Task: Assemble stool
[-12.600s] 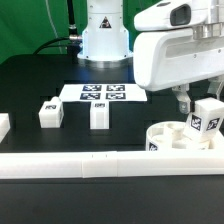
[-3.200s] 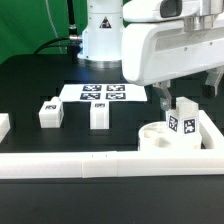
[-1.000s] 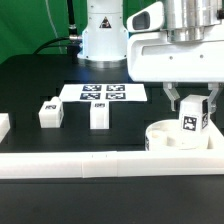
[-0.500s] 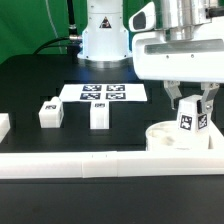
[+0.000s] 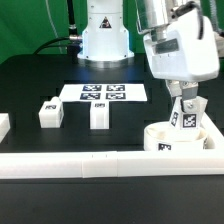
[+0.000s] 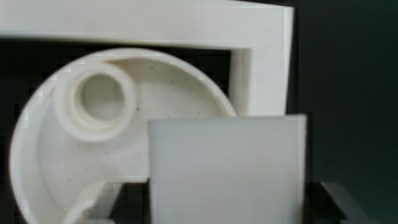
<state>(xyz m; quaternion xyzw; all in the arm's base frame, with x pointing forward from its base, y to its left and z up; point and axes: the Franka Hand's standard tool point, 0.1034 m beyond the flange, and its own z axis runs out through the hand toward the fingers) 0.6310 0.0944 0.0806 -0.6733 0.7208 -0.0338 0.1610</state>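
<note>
The round white stool seat (image 5: 166,139) lies at the exterior view's right, against the front rail. My gripper (image 5: 184,103) is shut on a white stool leg (image 5: 186,120) with a square tag, held slightly tilted over the seat, its lower end inside the seat's rim. In the wrist view the leg (image 6: 222,160) fills the foreground between the dark fingers (image 6: 349,204). Beyond it are the seat (image 6: 54,140) and a round socket (image 6: 103,100). Two more tagged legs (image 5: 49,113) (image 5: 98,115) lie loose on the black table.
The marker board (image 5: 103,93) lies flat behind the loose legs. A long white rail (image 5: 90,164) runs along the front, and its corner shows in the wrist view (image 6: 258,45). Another white piece (image 5: 3,126) sits at the left edge. The robot base (image 5: 103,35) stands behind.
The gripper's hand has turned and tilted with the leg still in it. The leg has moved slightly left over the seat. The loose legs have not moved.
</note>
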